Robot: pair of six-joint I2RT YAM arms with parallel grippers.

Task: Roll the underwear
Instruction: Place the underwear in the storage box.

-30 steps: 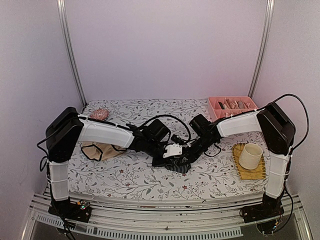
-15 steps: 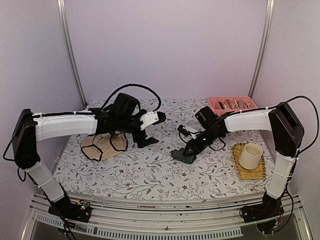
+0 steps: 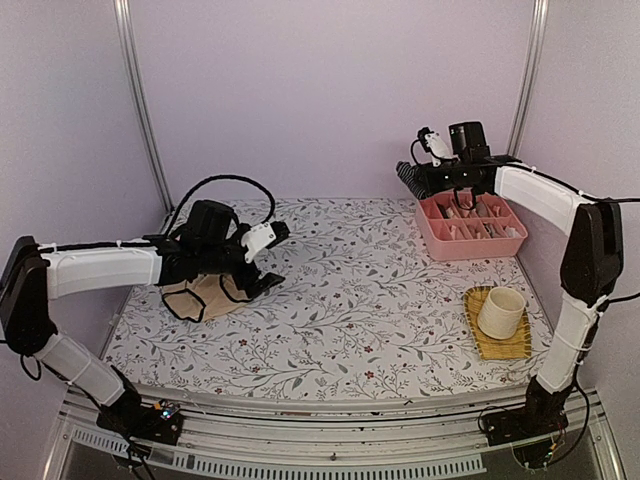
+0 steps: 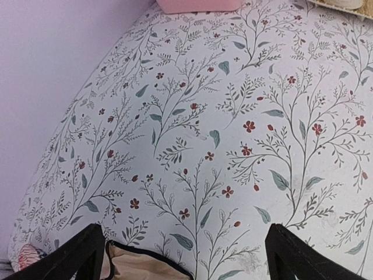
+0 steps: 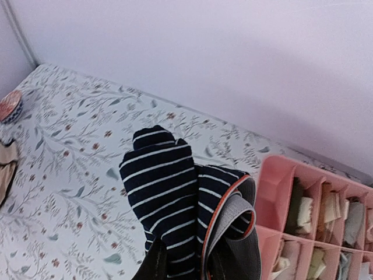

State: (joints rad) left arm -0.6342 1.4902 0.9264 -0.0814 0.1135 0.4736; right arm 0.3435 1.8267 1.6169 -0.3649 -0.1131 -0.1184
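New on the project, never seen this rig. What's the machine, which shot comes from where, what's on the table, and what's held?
It is a robot with a left arm and a right arm, bolted at the near edge of a floral-covered table. The wide picture comes from a fixed camera above and behind the arms. The other two come from a camera on each wrist. The left hand is open and empty, close to the beige underwear lying on the table. The right hand is raised near the pink divided tray and shut on the bundled navy striped underwear. A cream cup sits on a yellow mat.
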